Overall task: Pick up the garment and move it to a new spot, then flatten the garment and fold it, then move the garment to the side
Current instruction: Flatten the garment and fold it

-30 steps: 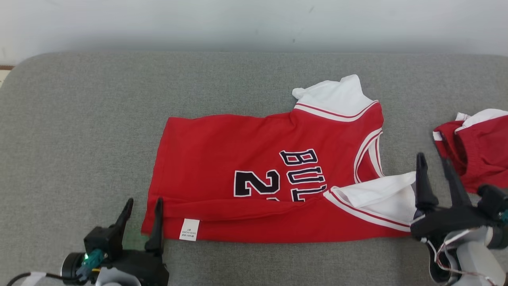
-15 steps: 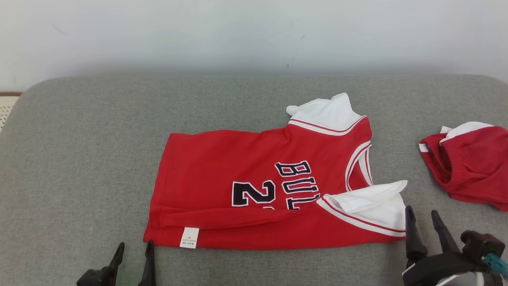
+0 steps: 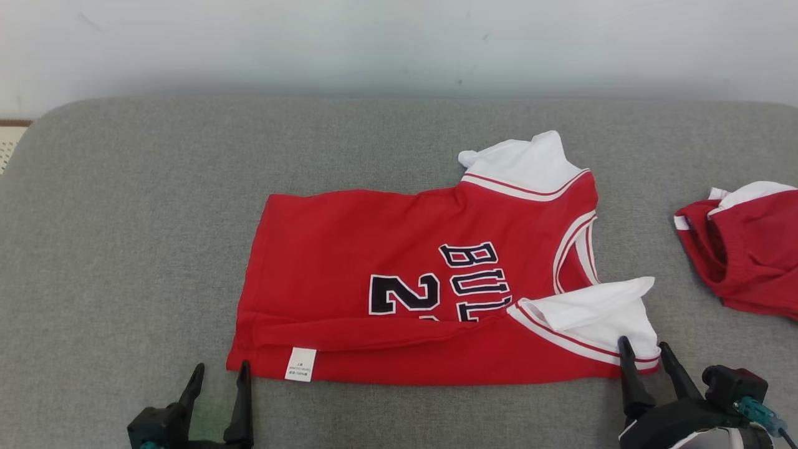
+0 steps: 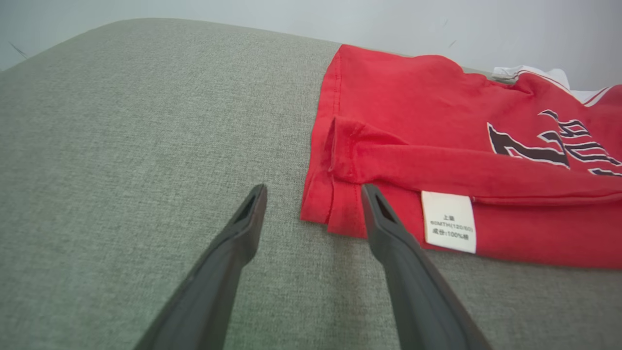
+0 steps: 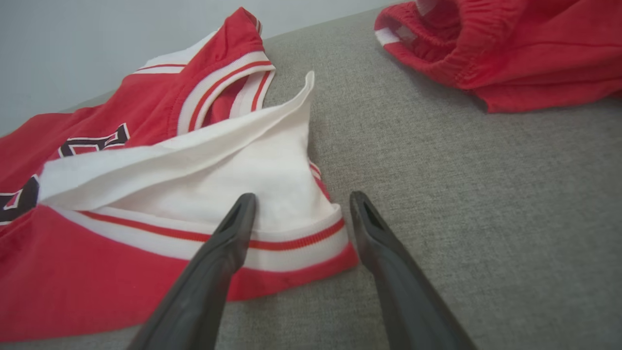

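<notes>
Underneath garment [image 3: 349, 249], grey cushion [image 3: 124, 218]; wall [image 3: 374, 37] behind

The garment [image 3: 349, 262] lies centred on the cushion [image 3: 124, 249], another cloth [image 3: 754, 249] well to its right.

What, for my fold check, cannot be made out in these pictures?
- Garment lettering: the number's second digit and the word's end are hidden under the folded-over near edge, head view.
- Label: print too small to read, head view.
- Second red cloth: cut off by the right edge, head view.
- Right gripper: open at the white sleeve; whether it touches the cloth cannot be told.
</notes>
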`<state>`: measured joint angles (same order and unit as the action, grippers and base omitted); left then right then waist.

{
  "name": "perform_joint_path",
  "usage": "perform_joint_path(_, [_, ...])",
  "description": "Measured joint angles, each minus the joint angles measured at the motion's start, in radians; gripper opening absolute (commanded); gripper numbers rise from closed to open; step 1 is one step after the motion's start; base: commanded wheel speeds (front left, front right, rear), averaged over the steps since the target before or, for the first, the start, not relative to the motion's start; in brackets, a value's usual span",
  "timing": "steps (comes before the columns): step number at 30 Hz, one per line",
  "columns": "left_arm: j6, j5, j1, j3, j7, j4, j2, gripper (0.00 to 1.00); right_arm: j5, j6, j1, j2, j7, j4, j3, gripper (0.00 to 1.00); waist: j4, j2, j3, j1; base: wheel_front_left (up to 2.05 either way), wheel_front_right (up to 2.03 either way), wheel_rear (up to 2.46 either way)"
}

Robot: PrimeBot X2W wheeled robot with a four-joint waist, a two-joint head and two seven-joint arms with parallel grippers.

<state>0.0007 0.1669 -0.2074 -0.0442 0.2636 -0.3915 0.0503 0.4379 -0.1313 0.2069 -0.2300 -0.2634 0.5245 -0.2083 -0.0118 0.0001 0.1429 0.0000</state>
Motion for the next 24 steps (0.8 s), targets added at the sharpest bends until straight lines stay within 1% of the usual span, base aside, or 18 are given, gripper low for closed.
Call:
perform_joint_path(6, [-0.005,0.012,-0.022,-0.012,0.0,0.005,0.0,1.0,-0.008,0.0,0.034,-0.002,-0.003,0.086,-0.004,1.0,0.017,-0.0001,0.023,0.0,0.0,0.0,0.0])
perform_joint_path(7, [-0.007,0.016,-0.024,-0.015,0.0,0.007,0.0,1.0,-0.01,0.0,0.04,-0.003,-0.005,0.098,-0.007,0.95,0.02,0.0,0.025,0.0,0.0,0.0,0.0])
perform_joint_path(8, [-0.007,0.018,-0.024,-0.018,0.0,0.007,0.0,1.0,-0.014,0.0,0.047,-0.004,-0.006,0.107,-0.007,0.77,0.022,0.0,0.028,0.0,0.0,0.0,0.0])
perform_joint_path(9, [-0.008,0.021,-0.024,-0.02,0.0,0.008,0.0,1.0,-0.014,0.0,0.051,-0.005,-0.007,0.11,-0.007,0.4,0.023,-0.0001,0.03,-0.0001,0.0,0.0,0.0])
perform_joint_path(10, [-0.009,0.025,-0.024,-0.022,0.0,0.011,0.0,1.0,-0.015,0.0,0.053,-0.005,-0.007,0.113,-0.005,0.13,0.024,-0.0001,0.032,0.0,0.0,0.0,0.0])
perform_joint_path(11, [-0.014,0.026,-0.024,-0.025,0.0,0.012,0.0,1.0,-0.016,0.0,0.054,-0.005,-0.007,0.114,-0.003,0.0,0.025,0.0,0.034,0.0,0.0,0.0,0.0])
perform_joint_path(14, [-0.021,0.042,-0.024,-0.029,0.0,0.012,0.0,1.0,-0.023,0.0,0.057,-0.001,-0.007,0.114,0.002,0.0,0.023,0.0,0.034,0.0,0.0,0.0,0.0])
perform_joint_path(18, [-0.026,0.091,-0.023,-0.022,0.0,0.002,0.001,1.0,-0.025,0.0,0.059,-0.002,-0.005,0.109,0.001,0.0,0.017,-0.0001,0.035,0.0,0.0,0.0,0.0])
perform_joint_path(20, [-0.044,0.11,-0.024,-0.025,0.0,-0.004,0.0,1.0,-0.026,0.0,0.06,-0.002,-0.005,0.106,-0.001,0.0,0.014,0.0,0.037,0.0,0.0,0.0,0.0])
perform_joint_path(24, [-0.061,0.153,-0.04,-0.024,0.0,-0.014,0.0,1.0,-0.028,0.0,0.062,-0.001,-0.005,0.099,-0.009,0.0,0.006,-0.0001,0.041,0.0,0.0,0.0,0.0])
